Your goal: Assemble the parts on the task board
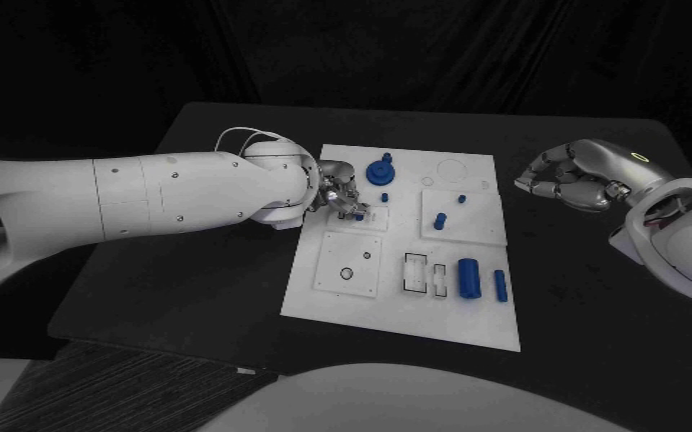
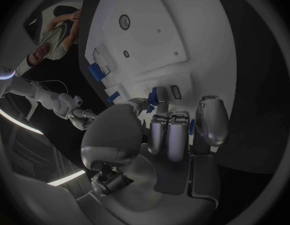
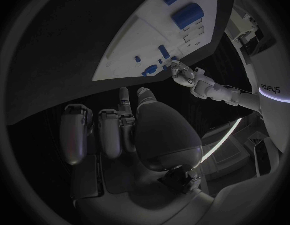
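The task board (image 1: 335,292) is a white plate sitting mid-desk (image 1: 188,282) with small blue parts on it: a big cylinder (image 1: 469,277) and a slimmer one (image 1: 500,286) lying beside it. The left hand (image 1: 339,198) pinches a small blue piece (image 2: 153,96) in its fingers (image 2: 170,135) over the board's left side. The right hand (image 1: 573,176) hangs off the board's right side, fingers curled in on nothing.

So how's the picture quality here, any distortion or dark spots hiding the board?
Head view: dim, table and backdrop nearly black, but the white board stands out and the parts read clearly. Left wrist view: fisheye bends the board's edges; the left hand blocks the near part. Right wrist view: same bending, the right hand is in shadow over dark table.
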Tool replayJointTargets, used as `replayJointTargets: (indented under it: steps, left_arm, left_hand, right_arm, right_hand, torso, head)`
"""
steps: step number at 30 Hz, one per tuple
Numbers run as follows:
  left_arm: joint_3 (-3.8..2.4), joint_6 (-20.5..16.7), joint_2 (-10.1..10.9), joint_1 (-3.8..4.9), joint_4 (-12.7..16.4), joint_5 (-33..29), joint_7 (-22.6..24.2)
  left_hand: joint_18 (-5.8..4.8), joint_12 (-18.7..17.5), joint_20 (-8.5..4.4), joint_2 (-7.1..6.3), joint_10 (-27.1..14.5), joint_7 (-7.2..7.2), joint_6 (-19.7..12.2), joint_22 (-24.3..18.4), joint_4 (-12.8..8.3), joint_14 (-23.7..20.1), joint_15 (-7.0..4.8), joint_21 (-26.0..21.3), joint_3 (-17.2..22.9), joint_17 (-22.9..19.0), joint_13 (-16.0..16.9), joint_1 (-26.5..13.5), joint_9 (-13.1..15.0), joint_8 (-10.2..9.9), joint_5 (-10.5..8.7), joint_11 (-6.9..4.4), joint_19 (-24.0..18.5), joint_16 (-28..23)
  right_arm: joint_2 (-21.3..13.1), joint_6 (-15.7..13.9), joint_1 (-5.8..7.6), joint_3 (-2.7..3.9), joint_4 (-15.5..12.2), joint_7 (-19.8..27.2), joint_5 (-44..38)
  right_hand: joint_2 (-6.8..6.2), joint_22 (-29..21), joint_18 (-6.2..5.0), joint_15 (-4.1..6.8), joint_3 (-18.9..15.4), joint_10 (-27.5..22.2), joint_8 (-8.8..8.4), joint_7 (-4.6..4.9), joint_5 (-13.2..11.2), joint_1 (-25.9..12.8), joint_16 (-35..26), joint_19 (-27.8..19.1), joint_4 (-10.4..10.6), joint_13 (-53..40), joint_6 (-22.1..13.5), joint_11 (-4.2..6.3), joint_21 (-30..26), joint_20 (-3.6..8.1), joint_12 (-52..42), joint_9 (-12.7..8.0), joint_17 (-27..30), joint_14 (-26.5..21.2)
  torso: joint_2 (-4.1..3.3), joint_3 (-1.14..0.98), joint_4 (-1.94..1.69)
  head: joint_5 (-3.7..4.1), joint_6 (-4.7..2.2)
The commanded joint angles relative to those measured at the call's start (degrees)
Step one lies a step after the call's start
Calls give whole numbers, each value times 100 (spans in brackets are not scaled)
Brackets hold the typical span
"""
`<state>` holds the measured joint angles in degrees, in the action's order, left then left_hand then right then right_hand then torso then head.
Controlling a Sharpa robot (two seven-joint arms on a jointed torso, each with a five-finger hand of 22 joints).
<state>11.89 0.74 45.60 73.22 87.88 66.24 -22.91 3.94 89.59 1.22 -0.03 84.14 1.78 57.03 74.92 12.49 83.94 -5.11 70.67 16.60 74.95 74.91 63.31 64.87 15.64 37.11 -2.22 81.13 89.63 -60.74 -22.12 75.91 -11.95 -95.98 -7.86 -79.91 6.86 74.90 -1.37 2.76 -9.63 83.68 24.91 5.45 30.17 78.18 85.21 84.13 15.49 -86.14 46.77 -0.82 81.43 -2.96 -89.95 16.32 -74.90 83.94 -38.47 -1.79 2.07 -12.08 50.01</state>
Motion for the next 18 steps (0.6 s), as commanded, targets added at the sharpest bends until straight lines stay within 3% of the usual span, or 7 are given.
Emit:
replayJointTargets:
  steps: [1, 8, 15, 18]
  left_arm:
    - [32, -83, 28, -46, 77, -23, 50]
    - [32, -351, 108, -47, 197, -23, 60]
    - [32, -608, 188, -47, 292, -23, 81]
    - [33, -678, 219, -48, 318, -23, 116]
  left_hand:
    - [68, -1, -27, -86, 552, -44, -8, 577, -43, 606, -40, -16, 144, 1505, 1475, -1, 18, 43, -14, -46, 5, 37]
    - [63, -7, -33, -209, 548, -42, -34, 614, -227, 606, -44, -4, 651, 1505, 1471, 20, 80, 88, -78, -48, 26, 37]
    - [62, -9, -31, -245, 547, -36, -54, 622, -286, 606, -43, -6, 761, 1505, 1469, 23, 98, 95, -99, -45, 29, 37]
    - [63, -9, -28, -269, 547, -26, -63, 625, -294, 606, -37, -17, 815, 1505, 1469, -20, 111, 104, -197, -36, 27, 37]
  right_arm:
    - [-11, -6, -15, 4, 0, -53, -13]
    - [-21, -17, -25, 4, 3, -49, -13]
    - [-29, -31, -45, 4, 8, -47, -13]
    - [-30, -33, -49, 4, 10, -48, -13]
  right_hand:
    - [6, 1201, -92, 34, 4, 632, -39, -6, 21, 81, -27, 163, -33, -386, 28, 5, -30, -24, -5, -5, -529, 404]
    - [10, 1199, -93, 34, 8, 632, -40, -7, 25, 87, -25, 161, -34, -386, 29, 5, -35, -24, -5, -6, -534, 405]
    - [12, 1200, -92, 34, 13, 632, -40, -8, 29, 96, -26, 162, -37, -386, 29, 6, -33, -23, -5, -6, -531, 405]
    - [12, 1200, -92, 34, 13, 632, -40, -8, 29, 96, -26, 162, -37, -386, 29, 6, -33, -23, -5, -6, -531, 405]
  torso:
    - [1, 0, 11]
    - [10, 4, 11]
    - [11, 9, 9]
    - [19, 13, 9]
  head:
    - [-8, -1]
    - [-6, -1]
    - [-19, -1]
    - [-22, -1]
